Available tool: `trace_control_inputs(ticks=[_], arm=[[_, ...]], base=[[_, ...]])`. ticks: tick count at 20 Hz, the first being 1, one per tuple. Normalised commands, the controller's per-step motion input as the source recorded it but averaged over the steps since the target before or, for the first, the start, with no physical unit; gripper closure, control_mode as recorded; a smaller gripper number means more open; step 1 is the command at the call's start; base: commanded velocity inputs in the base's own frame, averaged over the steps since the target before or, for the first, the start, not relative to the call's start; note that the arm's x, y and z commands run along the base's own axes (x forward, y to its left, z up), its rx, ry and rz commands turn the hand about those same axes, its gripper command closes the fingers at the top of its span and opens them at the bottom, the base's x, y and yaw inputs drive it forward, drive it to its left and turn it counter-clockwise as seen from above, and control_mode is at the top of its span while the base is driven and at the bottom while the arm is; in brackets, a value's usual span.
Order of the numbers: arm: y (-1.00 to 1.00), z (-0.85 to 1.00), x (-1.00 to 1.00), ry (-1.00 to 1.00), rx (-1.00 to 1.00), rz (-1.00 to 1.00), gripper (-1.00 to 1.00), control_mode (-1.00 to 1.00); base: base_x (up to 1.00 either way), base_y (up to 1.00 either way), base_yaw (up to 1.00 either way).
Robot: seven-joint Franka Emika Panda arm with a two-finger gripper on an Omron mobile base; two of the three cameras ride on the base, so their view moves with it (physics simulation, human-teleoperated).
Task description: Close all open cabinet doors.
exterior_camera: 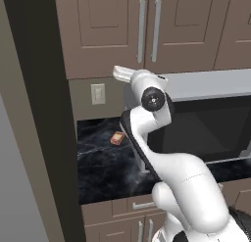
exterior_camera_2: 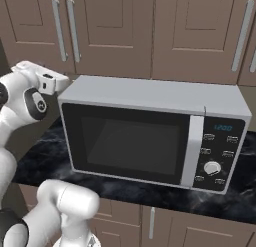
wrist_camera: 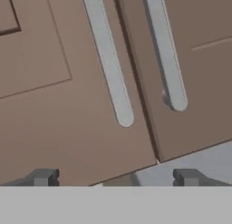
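The gripper [wrist_camera: 115,177] is pointing up at the two cabinet doors [wrist_camera: 68,105] on the wall above the microwave [exterior_camera_2: 150,136]. Its two finger tips are sitting wide apart with nothing between them, so it is open and holding nothing. The doors are lying flat side by side (their long silver handles [wrist_camera: 108,64] are almost touching). A small orange thing [exterior_camera: 117,137] is lying on the dark counter [exterior_camera: 108,172].

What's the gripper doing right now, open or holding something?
Gripper: open, holding nothing, fingertips spread before the taupe-brown wooden cabinet doors with brushed-silver bar handles.
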Motion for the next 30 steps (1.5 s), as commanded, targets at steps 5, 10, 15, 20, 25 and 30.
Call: trace_control_inputs(ticks=[5,10,15,20,25,30], arm=[[-0.05,0.37,-0.81,0.24,-0.01,0.00,-1.00,-1.00],[-0.36,0.30,-0.85,0.16,0.00,0.00,-1.00,-1.00],[-0.48,0.18,-0.78,0.15,0.00,0.00,-1.00,-1.00],[-0.37,0.00,-0.64,0.10,-0.03,0.05,-1.00,-1.00],[0.00,-0.12,-0.33,0.15,-0.11,0.04,-1.00,-1.00],[-0.14,-0.14,-0.08,0.11,-0.01,0.13,-1.00,-1.00]], base=[[0.00,0.00,0.00],[0.00,0.00,0.00],[0.00,0.00,0.00],[0.00,0.00,0.00],[0.00,0.00,0.00],[0.00,0.00,0.00]])
